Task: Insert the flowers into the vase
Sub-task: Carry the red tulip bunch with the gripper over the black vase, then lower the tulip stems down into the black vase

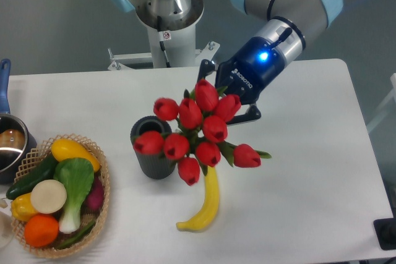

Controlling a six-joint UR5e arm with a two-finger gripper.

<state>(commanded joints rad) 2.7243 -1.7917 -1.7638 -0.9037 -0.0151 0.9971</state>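
Note:
The flowers (195, 128), a bunch of red tulips with green leaves, hang in the air with their heads toward the camera. My gripper (226, 96) is shut on their stems, which are mostly hidden behind the blooms. The dark grey ribbed vase (151, 148) stands upright on the white table just left of and below the bunch. Some tulip heads overlap the right side of its mouth, so that part of the rim is hidden. The flowers are above the vase and to its right, not inside it.
A yellow banana (206, 202) lies on the table below the bunch. A wicker basket (100, 197) of vegetables and fruit sits at the left front, beside a blue-handled metal pot (8, 143). The arm's base (167, 23) stands behind the table.

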